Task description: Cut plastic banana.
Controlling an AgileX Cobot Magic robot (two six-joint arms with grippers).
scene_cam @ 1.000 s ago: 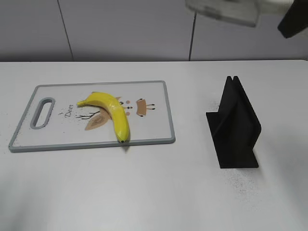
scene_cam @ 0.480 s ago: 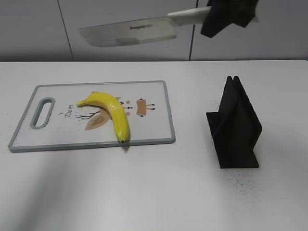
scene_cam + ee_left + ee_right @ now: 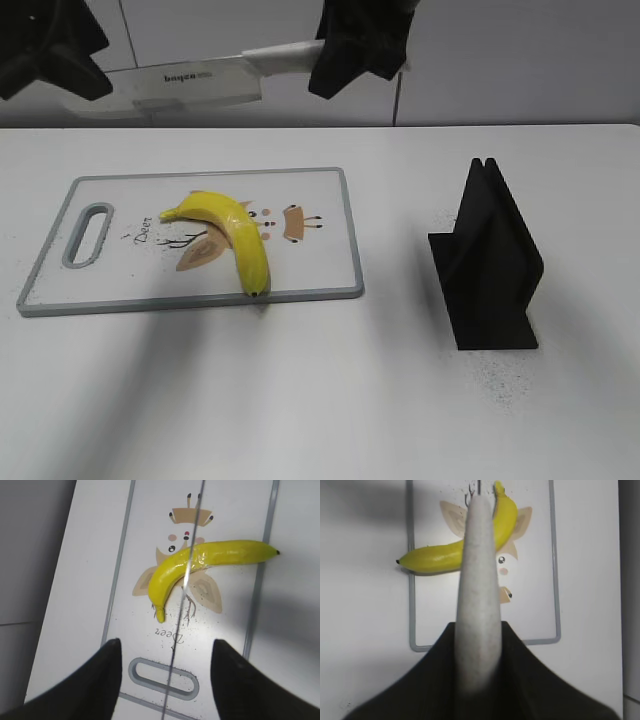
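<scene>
1. While the knife (image 3: 190, 84) hangs high at the upper left of the exterior frame, well above the cutting board (image 3: 330, 285), no cut has been made: the plastic banana (image 3: 232, 233) lies whole, so the lowering and the slice itself are all left to do.
2. The right gripper (image 3: 350, 45), top centre of that frame, is clamped on the knife's white handle (image 3: 479, 595), which the right wrist view shows squeezed between its dark fingers (image 3: 522, 680).
3. The left gripper (image 3: 165, 680) has its fingers spread apart with the knife's blade between them, not gripped; it hovers over the board's handle slot (image 3: 162, 675), and the blade shows edge-on as a thin line crossing the banana.
4. The banana rests on the board, centre-left of the exterior frame, over the printed deer (image 3: 290, 222).
5. Its long axis runs diagonally: stem end toward the upper left, near the slot side, and the dark tip toward the lower right, at the board's near edge.
</scene>
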